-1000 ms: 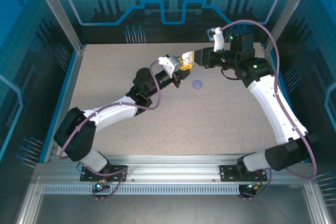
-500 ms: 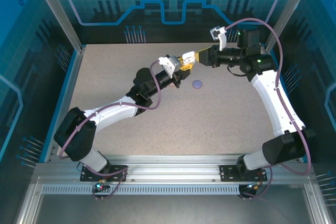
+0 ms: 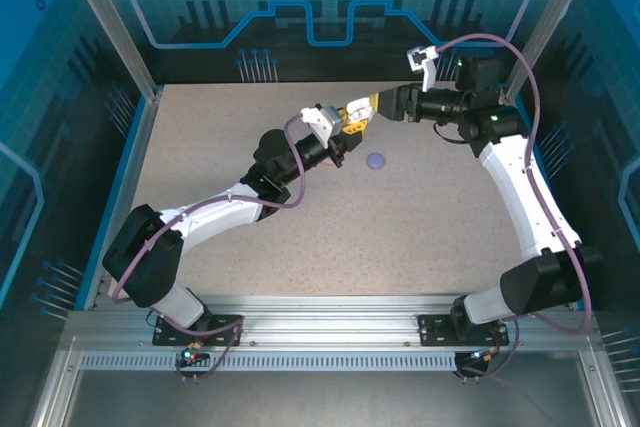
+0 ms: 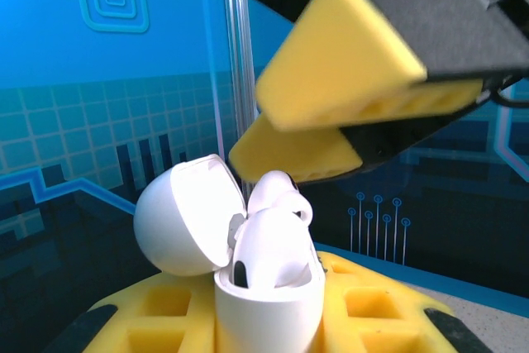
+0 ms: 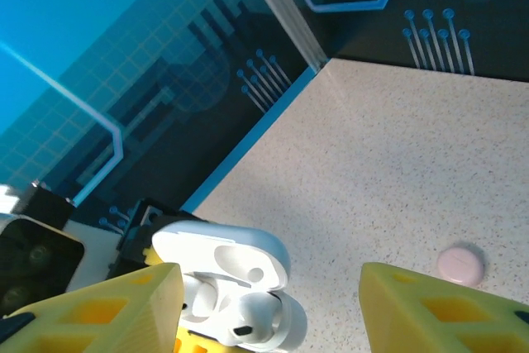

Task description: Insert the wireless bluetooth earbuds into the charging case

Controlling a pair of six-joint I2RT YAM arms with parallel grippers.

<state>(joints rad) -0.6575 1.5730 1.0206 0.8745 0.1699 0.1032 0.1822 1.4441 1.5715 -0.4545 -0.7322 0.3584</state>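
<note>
**mk_77:** Where's the case at? From the top view I get the left pincer (image 3: 350, 128) and the right pincer (image 3: 362, 106) nearly tip to tip over the far part of the desk (image 3: 420, 227). Whatever's between them is too small to make out.

**tobi:** The left wrist view sorts that. The case (image 4: 269, 312) stands upright in the left pincer, clamped between its yellow pads (image 4: 364, 303). The lid (image 4: 186, 221) is flipped open to one side. White earbuds (image 4: 273, 245) sit in the case, heads poking over the rim. Can't tell if they're fully seated.

**mk_77:** And the right pincer?

**tobi:** Jaws apart, gripping nothing. In the left wrist view its yellow fingers (image 4: 339, 64) hang just above the case. The lower one is close over the top bud, and I can't tell if it touches. That view gives you the lid's smooth outside, while the right wrist view gives its hollowed inside, with the case low between the spread fingers.

**mk_77:** And the small round thing?

**tobi:** The puck (image 3: 377, 160) lies on the desk, on the near side of both pincers. It's purplish from the top. The right wrist view shows another, pale pink, just above the right-hand finger.
</note>
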